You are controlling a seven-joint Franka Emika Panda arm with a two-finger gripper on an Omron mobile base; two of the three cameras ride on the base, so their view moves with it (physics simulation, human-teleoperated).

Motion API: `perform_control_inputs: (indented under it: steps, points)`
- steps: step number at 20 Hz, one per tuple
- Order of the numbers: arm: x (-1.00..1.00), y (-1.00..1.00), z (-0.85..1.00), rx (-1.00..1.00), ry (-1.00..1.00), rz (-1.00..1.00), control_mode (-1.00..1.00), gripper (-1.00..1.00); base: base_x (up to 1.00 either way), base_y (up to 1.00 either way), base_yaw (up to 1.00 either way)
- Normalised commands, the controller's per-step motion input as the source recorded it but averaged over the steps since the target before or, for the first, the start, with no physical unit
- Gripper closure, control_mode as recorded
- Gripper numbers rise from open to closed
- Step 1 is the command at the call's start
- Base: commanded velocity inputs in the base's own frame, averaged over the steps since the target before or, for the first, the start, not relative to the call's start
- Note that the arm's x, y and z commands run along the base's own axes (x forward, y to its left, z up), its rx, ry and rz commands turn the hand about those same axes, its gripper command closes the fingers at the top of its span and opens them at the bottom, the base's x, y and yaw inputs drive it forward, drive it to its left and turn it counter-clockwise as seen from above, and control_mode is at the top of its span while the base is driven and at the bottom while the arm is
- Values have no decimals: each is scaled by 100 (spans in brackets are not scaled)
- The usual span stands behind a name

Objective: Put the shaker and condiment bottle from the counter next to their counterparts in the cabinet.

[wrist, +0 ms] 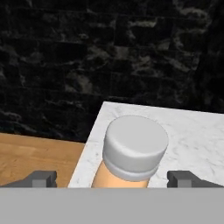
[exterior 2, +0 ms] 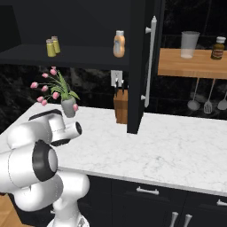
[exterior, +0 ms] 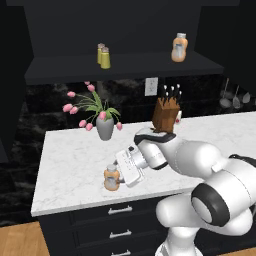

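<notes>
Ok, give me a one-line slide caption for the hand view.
Open gripper straddling the grey-capped orange condiment bottle at the edge of the marble counter, fingertips wide on either side.

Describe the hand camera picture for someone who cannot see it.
An orange condiment bottle with a pale grey cap stands on the white marble counter, between the open gripper's two dark fingertips. Behind are a black stone wall and a strip of wooden floor.
</notes>
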Motion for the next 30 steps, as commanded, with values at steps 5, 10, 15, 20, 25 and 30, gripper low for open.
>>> perform_control_inputs:
  steps: [5,10,15,20,25,30]
  points:
    - [9,19,-25,-4,0,-5,-100,-100,0,0,0]
    - [8,8,-25,-5,0,-4,-100,100,0,0,0]
    - [0,0,-21,0,0,-11,-100,100,0,0,0]
    - [0,0,1,0,0,-22,-100,100,0,0,0]
    - [0,-14,66,0,2,-23,-100,100,0,0,0]
    - [0,-40,72,0,4,-25,-100,100,0,0,0]
